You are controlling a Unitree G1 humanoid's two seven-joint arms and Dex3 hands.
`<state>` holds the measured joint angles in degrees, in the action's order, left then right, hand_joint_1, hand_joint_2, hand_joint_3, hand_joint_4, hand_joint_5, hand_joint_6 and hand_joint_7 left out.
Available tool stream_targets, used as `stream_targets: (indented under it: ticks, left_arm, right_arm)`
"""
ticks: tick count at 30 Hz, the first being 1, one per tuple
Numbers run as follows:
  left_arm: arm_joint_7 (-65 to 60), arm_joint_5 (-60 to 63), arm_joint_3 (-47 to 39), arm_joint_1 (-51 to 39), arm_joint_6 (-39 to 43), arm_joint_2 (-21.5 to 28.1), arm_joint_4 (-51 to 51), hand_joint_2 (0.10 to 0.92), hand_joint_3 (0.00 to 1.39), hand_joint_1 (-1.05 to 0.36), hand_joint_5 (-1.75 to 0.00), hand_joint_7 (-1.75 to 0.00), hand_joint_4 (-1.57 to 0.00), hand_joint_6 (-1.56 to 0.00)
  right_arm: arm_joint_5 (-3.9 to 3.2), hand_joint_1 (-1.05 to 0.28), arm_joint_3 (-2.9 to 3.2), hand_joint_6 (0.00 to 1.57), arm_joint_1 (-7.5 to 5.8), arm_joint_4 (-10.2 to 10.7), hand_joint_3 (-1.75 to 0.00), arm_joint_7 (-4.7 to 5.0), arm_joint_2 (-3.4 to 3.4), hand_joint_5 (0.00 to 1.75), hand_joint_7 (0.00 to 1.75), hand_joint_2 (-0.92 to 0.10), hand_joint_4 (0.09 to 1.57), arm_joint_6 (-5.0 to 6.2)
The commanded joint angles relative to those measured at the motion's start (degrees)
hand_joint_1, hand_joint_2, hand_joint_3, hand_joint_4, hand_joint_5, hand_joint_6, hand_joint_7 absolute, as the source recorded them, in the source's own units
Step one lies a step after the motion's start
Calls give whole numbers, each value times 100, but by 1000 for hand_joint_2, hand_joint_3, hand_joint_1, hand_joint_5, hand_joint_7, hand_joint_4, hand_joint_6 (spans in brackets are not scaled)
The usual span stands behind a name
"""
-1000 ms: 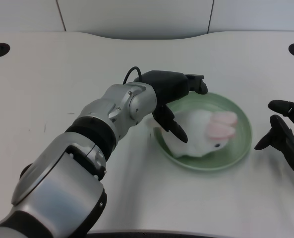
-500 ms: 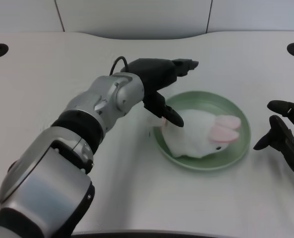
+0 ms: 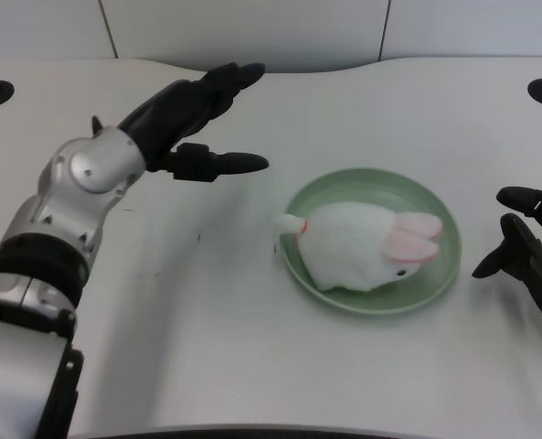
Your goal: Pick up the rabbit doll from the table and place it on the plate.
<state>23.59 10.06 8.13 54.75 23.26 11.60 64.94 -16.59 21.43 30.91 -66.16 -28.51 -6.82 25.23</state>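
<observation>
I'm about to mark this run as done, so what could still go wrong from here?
Little looks risky. The rabbit doll lies on the green plate, but its tail end hangs over the plate's left rim, so a nudge there might tip it partly onto the table. The left hand is open with fingers pointing toward the plate; a low sweep back that way could catch the tail or shift the plate.

A white rabbit [image 3: 357, 247] with pink ears lies on its side in a round green plate [image 3: 430, 288], head away from the left robot hand [image 3: 188, 119], tail at the rim nearest it. The plate sits flat, well apart from that robot hand.
</observation>
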Motion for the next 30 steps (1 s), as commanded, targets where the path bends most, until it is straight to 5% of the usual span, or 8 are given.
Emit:
stream_targets:
  ticks: [1,7,10,17,18,21,30]
  left_arm:
    - [512,-583,-430,-603,-76,200,-411,921,245,-965,-154,-97,-192,-142]
    - [1063,-1349,-920,-1552,-408,324,-1353,921,263,-843,-230,-101,-299,-199]
    - [1382,-2004,-1295,-2289,-944,320,-2052,921,274,-774,-317,-137,-443,-307]
    - [1438,-2673,-1586,-3624,-1765,234,-3489,921,328,-699,-469,-126,-602,-469]
    - [1548,-2903,-1662,-3849,-1963,193,-3709,921,284,-695,-821,-152,-586,-598]
    - [1495,-3261,-1776,-4476,-2368,139,-4438,921,271,-690,-1259,-155,-519,-721]
    - [716,-3225,-1936,-5385,-2651,-47,-5499,921,434,-585,-1485,-179,-466,-792]
  right_arm:
    - [8,-469,-7,754,53,-47,-277,49,-97,1444,1160,-921,873,-43]
    - [9,-476,-29,768,36,-32,-284,47,-77,1440,1160,-921,877,17]
    - [-13,-483,-19,772,52,-15,-278,94,-94,1435,1164,-921,881,-132]
    - [-15,-483,-6,764,68,-42,-272,64,-149,1425,1153,-921,886,-105]
    - [-10,-493,-7,777,80,-52,-269,69,-164,1425,1158,-921,885,-116]
    - [4,-504,-11,783,101,-88,-259,96,-186,1427,1155,-921,885,-127]
    - [28,-486,-35,772,92,-69,-262,172,-207,1429,1144,-921,889,-187]
